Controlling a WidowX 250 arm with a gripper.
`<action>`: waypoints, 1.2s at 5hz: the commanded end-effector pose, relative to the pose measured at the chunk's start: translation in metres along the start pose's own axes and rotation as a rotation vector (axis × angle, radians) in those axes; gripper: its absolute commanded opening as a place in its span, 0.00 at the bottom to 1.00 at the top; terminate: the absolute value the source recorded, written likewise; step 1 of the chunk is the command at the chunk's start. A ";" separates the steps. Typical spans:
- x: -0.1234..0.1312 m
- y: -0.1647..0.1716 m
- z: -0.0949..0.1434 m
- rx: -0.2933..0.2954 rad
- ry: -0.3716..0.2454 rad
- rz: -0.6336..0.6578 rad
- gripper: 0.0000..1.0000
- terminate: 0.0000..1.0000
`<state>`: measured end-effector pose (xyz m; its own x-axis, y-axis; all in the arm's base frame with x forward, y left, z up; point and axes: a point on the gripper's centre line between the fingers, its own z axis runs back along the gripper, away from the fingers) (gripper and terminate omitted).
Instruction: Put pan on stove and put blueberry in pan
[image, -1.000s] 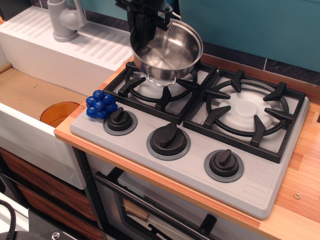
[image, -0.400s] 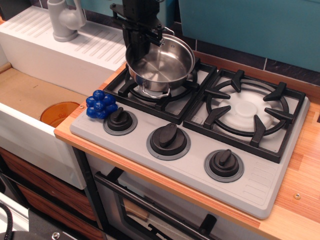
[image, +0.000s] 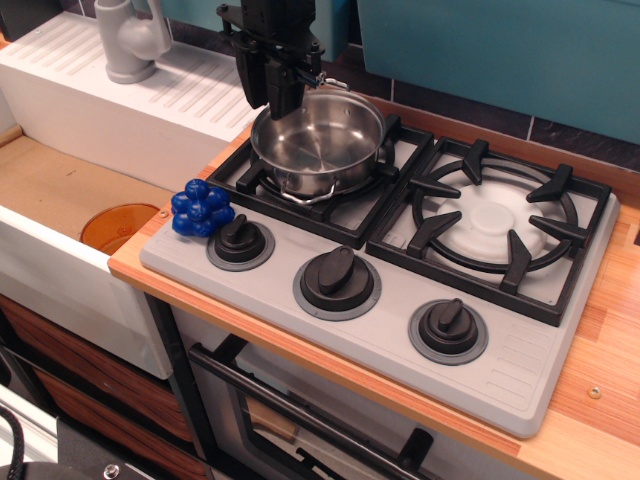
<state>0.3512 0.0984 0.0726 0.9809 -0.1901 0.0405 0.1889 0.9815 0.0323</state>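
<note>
Since second ago, pan (image: 318, 142) came down from tilted hover and sat level on left burner grate of stove (image: 380, 270). Gripper (image: 278, 92) stood at pan's back-left rim, black fingers pointing down; whether jaws clamped rim or had let go could not be told. Blueberry (image: 201, 208) lay on stove's front-left corner, just beside leftmost knob (image: 240, 240), apart from pan. Sink (image: 90, 200) to left, faucet (image: 128, 38) behind it.
</note>
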 end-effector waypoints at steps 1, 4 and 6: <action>0.009 -0.006 0.038 0.053 -0.041 -0.002 1.00 0.00; 0.007 -0.017 0.069 0.102 0.031 -0.046 1.00 0.00; 0.007 -0.017 0.069 0.102 0.031 -0.046 1.00 0.00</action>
<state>0.3438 0.0789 0.1080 0.9695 -0.2313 -0.0815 0.2381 0.9673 0.0875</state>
